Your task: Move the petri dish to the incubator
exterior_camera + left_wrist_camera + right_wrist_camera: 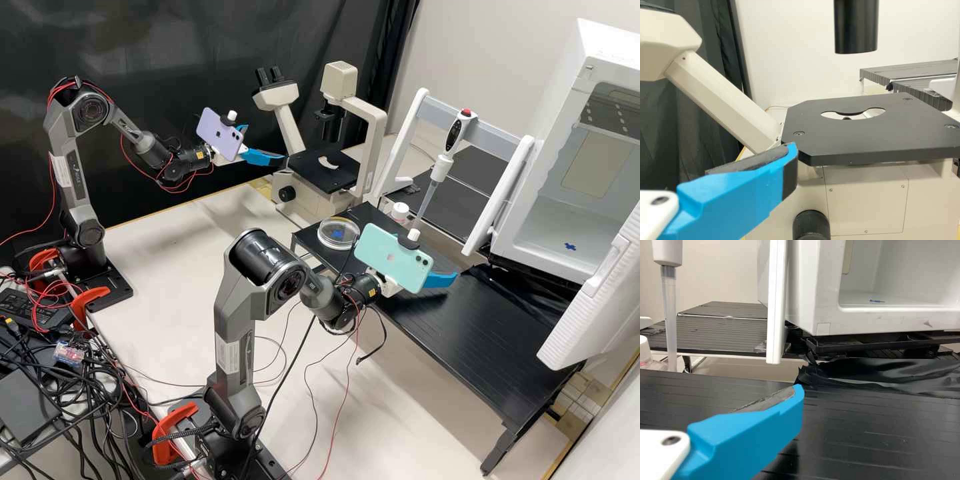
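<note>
As seems likeliest, take the dish (339,233) with the right gripper (440,263), wide, empty and apparently nearer. Lies flat on the stand (497,327), apart from that gripper, off towards the microscope (323,169). Being round, offers no long axis; calls for a turn that way, then a level grip. Afterwards, carry to the incubator (567,215), open at the stand's far side. By the microscope, note the left gripper (265,143), also wide and empty.
</note>
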### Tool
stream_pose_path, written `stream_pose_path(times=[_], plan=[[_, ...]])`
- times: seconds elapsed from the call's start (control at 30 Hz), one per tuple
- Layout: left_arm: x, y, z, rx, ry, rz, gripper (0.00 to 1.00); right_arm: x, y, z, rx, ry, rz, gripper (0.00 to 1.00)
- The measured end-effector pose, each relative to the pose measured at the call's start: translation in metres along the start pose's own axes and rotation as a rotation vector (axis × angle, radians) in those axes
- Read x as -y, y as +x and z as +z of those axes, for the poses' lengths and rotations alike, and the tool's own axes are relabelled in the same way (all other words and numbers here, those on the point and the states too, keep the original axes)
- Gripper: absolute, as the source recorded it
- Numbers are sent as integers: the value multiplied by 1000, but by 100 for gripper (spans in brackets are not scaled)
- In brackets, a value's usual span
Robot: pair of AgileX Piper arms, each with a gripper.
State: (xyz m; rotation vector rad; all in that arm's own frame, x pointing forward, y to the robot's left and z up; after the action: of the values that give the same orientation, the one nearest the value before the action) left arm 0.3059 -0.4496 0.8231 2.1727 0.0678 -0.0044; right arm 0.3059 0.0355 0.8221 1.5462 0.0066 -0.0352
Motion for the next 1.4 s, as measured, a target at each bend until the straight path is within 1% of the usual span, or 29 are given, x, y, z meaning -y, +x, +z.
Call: stream_pose_path(times=[0.23, 0.33, 0.37, 0.4, 0.47, 0.53, 0.57, 0.63, 0.67, 0.73, 0.77, 0.8, 0.87, 0.9, 1.0, 1.17, 1.3, 1.4], plan=[[0, 0, 0, 0, 0, 0, 100, 1, -1, 1, -1, 0, 1, 100], [0, 0, 0, 0, 0, 0, 100, 1, -10, 4, 2, 2, 10, 100], [0, 0, 0, 0, 0, 0, 100, 0, -15, 4, -10, 4, 14, 100], [0, 0, 0, 0, 0, 0, 100, -1, -20, 4, -16, 12, 21, 100], [0, 0, 0, 0, 0, 0, 100, -4, -30, 3, -40, 29, 39, 100], [0, 0, 0, 0, 0, 0, 100, -6, -43, -1, -84, 42, 65, 100], [0, 0, 0, 0, 0, 0, 100, -7, -47, -2, -96, 44, 71, 100], [0, 0, 0, 0, 0, 0, 100, -4, -61, -10, -155, 44, 84, 100], [0, 0, 0, 0, 0, 0, 100, -3, -64, -11, -165, 44, 84, 100], [0, 0, 0, 0, 0, 0, 100, 6, -73, -21, -225, 44, 63, 100], [0, 0, 0, 0, 0, 0, 100, 11, -76, -25, -255, 37, 52, 100], [0, 0, 0, 0, 0, 0, 100, 14, -78, -27, -265, 32, 42, 100], [0, 0, 0, 0, 0, 0, 100, 28, -86, -37, -310, 5, -6, 100], [0, 0, 0, 0, 0, 0, 100, 31, -87, -38, -312, -3, -12, 100], [0, 0, 0, 0, 0, 0, 100, 47, -95, -50, -352, -36, -62, 100], [0, 0, 0, 0, 0, 0, 100, 65, -105, -66, -417, -75, -117, 100], [0, 0, 0, 0, 0, 0, 100, 80, -107, -69, -429, -106, -174, 100], [0, 0, 0, 0, 0, 0, 100, 87, -103, -69, -416, -122, -189, 100]])
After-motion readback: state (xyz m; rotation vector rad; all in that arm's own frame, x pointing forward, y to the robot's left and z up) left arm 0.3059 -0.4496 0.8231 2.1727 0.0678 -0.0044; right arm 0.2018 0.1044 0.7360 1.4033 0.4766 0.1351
